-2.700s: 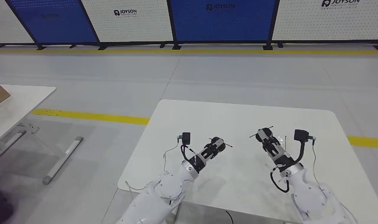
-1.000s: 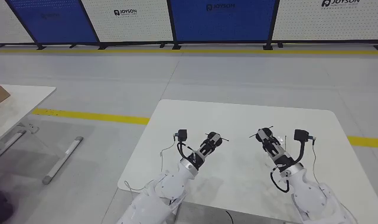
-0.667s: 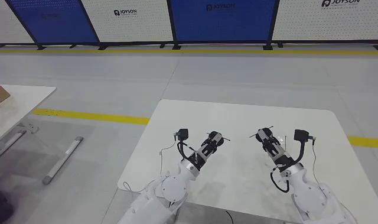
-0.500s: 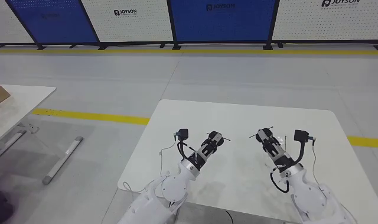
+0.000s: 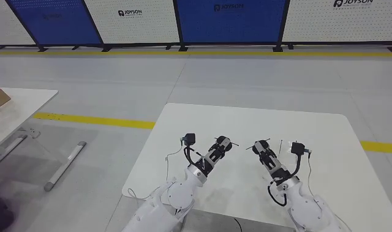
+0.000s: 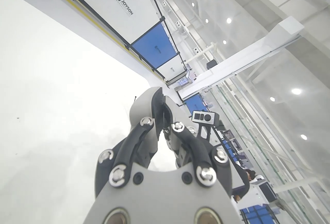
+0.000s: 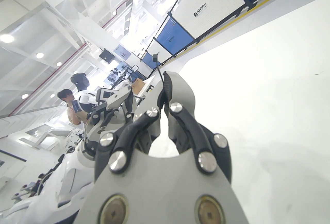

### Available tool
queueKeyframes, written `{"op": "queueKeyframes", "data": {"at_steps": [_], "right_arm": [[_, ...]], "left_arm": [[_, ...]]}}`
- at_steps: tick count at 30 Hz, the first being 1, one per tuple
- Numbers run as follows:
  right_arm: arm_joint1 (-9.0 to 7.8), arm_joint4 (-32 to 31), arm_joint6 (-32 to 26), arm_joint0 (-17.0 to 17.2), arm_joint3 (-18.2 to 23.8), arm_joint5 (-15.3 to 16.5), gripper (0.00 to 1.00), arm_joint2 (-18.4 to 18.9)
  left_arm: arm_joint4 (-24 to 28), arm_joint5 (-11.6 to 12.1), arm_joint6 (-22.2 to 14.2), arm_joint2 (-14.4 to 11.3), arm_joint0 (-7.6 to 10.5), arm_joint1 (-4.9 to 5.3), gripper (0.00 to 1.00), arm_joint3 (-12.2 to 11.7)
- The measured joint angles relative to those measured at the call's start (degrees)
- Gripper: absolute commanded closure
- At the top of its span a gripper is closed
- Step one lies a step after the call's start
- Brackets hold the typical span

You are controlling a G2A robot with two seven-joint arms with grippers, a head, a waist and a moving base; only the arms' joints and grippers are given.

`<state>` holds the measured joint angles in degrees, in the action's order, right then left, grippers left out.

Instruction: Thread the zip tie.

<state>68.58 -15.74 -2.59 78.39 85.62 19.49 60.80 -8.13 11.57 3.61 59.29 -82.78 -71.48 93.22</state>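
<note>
Both tight on black zip tie [image 7: 158, 67]: left gripper [image 6: 162, 106], right gripper [image 7: 165, 89]; head [image 7: 155, 56] clear from right wrist.

White arms [image 5: 177, 198] end in grey fingers [image 6: 143, 107] on black links [image 6: 134, 140] (silver screws [image 6: 145, 121] throughout), with black cables [image 5: 272, 193].

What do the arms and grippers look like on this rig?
Both arms are glossy white shells, left arm and right arm, with black wrist sections. Black cables loop to a small black camera box beside each wrist. The left gripper and right gripper match: grey two-finger claws, black pads, black link bars, silver bolts, two brass discs on the base.
</note>
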Motion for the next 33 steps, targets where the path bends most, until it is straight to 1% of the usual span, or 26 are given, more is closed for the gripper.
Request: {"op": "queueKeyframes", "data": {"at_steps": [7, 10, 14, 16, 19, 20, 22, 23, 25, 27, 29, 33], "right_arm": [[0.09, 0.2, 0.4, 0.2, 0.2, -0.1, 1.00, -0.1], [0.57, 1.8, 3.0, 1.0, 0.9, 0.0, 1.00, -0.8], [1.11, 1.8, 6.3, 1.2, 0.7, 0.0, 1.00, -1.9], [1.24, 2.0, 6.7, 1.2, 0.6, 0.0, 1.00, -2.2], [1.23, 2.0, 6.7, 1.1, 0.5, 0.0, 1.00, -2.2], [1.23, 2.0, 6.7, 1.1, 0.6, 0.0, 1.00, -2.2], [1.23, 2.0, 6.7, 1.1, 0.6, 0.0, 1.00, -2.2], [1.23, 2.0, 6.7, 1.1, 0.6, 0.0, 1.00, -2.2], [1.23, 2.0, 6.7, 1.1, 0.6, 0.0, 1.00, -2.2], [1.23, 2.0, 6.7, 1.1, 0.6, 0.0, 1.00, -2.2], [1.23, 2.0, 6.7, 1.1, 0.6, 0.0, 1.00, -2.2], [1.23, 2.0, 6.7, 1.1, 0.6, 0.0, 1.00, -2.2]], "left_arm": [[0.0, 0.0, 0.0, 0.0, 0.00, 0.00, 1.00, 0.0], [0.0, 0.0, 0.0, 0.0, 0.00, 0.00, 1.00, 0.0], [-0.1, -0.2, -0.1, 0.1, 0.02, 0.01, 1.00, 0.0], [-1.2, -0.8, -0.6, 1.0, -0.05, 0.22, 1.00, 0.6], [-2.6, -1.8, -2.9, 2.9, -1.01, 0.77, 1.00, 2.7], [-3.3, -2.3, -4.2, 3.7, -1.46, 1.03, 1.00, 3.7], [-4.6, -3.0, -6.4, 4.8, -1.96, 1.41, 1.00, 4.9], [-5.3, -3.3, -8.0, 5.5, -2.11, 1.66, 1.00, 5.6], [-5.6, -3.8, -11.0, 6.5, -1.95, 1.98, 1.00, 6.1], [-5.4, -4.3, -14.1, 7.3, -1.33, 2.23, 1.00, 6.1], [-5.2, -4.4, -14.6, 7.4, -1.18, 2.26, 1.00, 6.1], [-5.1, -4.3, -14.4, 7.4, -1.21, 2.24, 1.00, 6.1]]}}
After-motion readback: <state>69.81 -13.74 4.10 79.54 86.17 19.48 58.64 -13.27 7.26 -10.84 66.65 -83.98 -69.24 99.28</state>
